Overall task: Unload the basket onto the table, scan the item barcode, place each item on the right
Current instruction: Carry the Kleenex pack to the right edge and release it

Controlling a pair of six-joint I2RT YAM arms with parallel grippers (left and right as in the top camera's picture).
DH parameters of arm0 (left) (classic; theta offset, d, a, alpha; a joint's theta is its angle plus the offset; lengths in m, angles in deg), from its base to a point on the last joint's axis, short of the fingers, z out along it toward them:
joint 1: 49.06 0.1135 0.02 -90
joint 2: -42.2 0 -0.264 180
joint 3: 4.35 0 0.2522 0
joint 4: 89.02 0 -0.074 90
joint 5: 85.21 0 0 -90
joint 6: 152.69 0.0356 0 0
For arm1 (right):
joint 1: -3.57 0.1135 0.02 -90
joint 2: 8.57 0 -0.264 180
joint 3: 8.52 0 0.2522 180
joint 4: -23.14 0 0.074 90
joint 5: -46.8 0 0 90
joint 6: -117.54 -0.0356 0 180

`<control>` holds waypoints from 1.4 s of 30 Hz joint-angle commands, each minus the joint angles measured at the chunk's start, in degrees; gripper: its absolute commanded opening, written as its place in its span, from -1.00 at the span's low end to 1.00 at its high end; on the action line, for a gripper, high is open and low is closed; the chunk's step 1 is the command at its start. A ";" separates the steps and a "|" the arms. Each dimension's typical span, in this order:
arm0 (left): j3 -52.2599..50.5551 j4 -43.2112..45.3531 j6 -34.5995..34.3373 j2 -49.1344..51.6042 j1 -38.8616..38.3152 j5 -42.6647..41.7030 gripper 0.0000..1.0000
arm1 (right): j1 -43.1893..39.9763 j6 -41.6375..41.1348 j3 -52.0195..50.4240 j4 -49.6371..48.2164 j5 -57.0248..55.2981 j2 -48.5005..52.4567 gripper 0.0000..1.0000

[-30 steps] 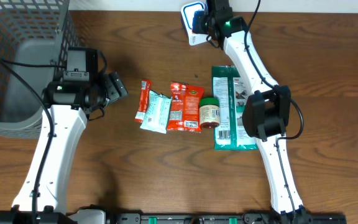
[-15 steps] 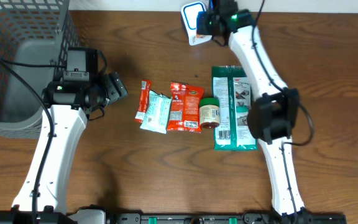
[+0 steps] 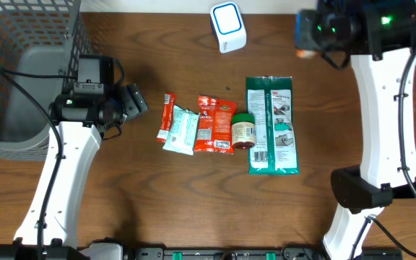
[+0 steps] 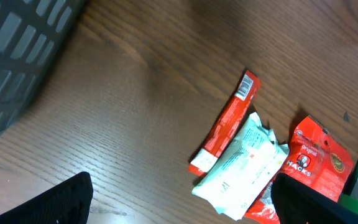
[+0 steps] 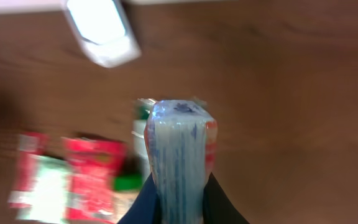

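Note:
My right gripper (image 5: 180, 208) is shut on a blue-and-white packet with red edges (image 5: 180, 149), held upright above the table; the view is blurred. In the overhead view the right gripper (image 3: 306, 37) hangs at the back right, to the right of the white, blue-faced scanner (image 3: 228, 27). That scanner (image 5: 101, 28) lies at the top left of the right wrist view. No barcode can be made out on the held packet. My left gripper (image 3: 137, 101) stands open over bare wood, left of a red stick pack (image 4: 225, 121) and a white packet (image 4: 244, 165), holding nothing.
A row of goods lies mid-table: red stick pack (image 3: 167, 115), white packet (image 3: 181, 130), red Hacks pack (image 3: 215, 124), green-lidded jar (image 3: 243, 131), green pouch (image 3: 271, 124). A grey wire basket (image 3: 20, 58) stands at the back left, behind the left arm.
The right arm has swung from right at the scanner out to the right, carrying the packet with it. The left arm and the goods on the table have not moved.

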 commanded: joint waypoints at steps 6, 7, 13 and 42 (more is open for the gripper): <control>0.61 -0.17 0.98 0.22 0.17 0.70 0.84 | -7.21 -2.51 -7.67 4.76 -14.32 3.34 -0.98; 0.61 -0.17 0.98 0.22 0.17 0.70 0.84 | -8.02 -3.61 -9.57 4.76 -15.30 3.34 -0.98; 0.61 -0.17 0.98 0.24 0.17 0.70 0.84 | -14.10 -15.21 -27.52 -1.11 -30.80 3.37 -0.98; 0.61 -0.17 0.98 0.22 0.17 0.70 0.84 | -30.51 -7.96 -68.48 -42.64 -32.61 3.10 0.72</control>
